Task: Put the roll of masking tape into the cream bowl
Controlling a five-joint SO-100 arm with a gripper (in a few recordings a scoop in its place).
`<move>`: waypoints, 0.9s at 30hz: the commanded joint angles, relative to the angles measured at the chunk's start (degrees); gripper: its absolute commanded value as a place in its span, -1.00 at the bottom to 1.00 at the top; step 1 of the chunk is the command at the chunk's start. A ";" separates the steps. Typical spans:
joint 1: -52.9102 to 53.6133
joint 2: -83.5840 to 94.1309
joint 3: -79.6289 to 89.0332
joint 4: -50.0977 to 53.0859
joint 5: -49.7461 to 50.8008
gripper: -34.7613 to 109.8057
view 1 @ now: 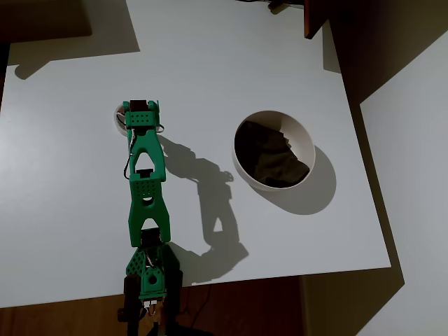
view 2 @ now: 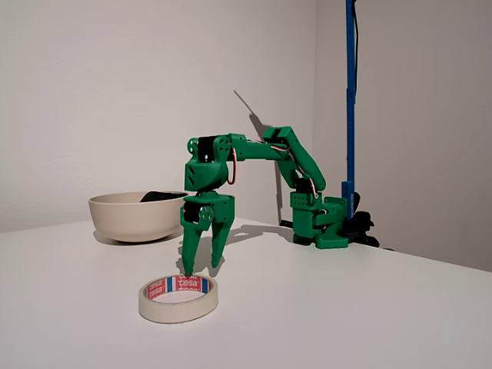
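The green gripper (view 2: 200, 265) pointed straight down, its 2 fingers (view 2: 217, 242) slightly spread and holding nothing. The roll of masking tape (view 2: 178, 298) lay flat on the white table (view 2: 346, 307), directly below the fingertips. The cream bowl (view 2: 138, 215) stood well apart behind them.

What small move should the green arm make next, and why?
Probably lower a little and close. In the fixed view the green gripper points down with its fingers slightly apart at the far rim of the flat cream-white masking tape ring, which lies on the white table, not yet gripped.
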 commanded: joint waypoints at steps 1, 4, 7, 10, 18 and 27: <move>-1.23 1.85 -3.52 1.14 0.18 -0.23; -1.93 1.76 -3.69 1.23 0.44 -0.23; -2.37 1.14 -4.31 1.32 0.44 -0.23; -2.64 -0.53 -5.80 1.85 0.44 -0.23; -3.60 -3.96 -5.89 1.49 0.79 -0.25; -5.10 -3.96 -6.33 1.23 1.14 -0.63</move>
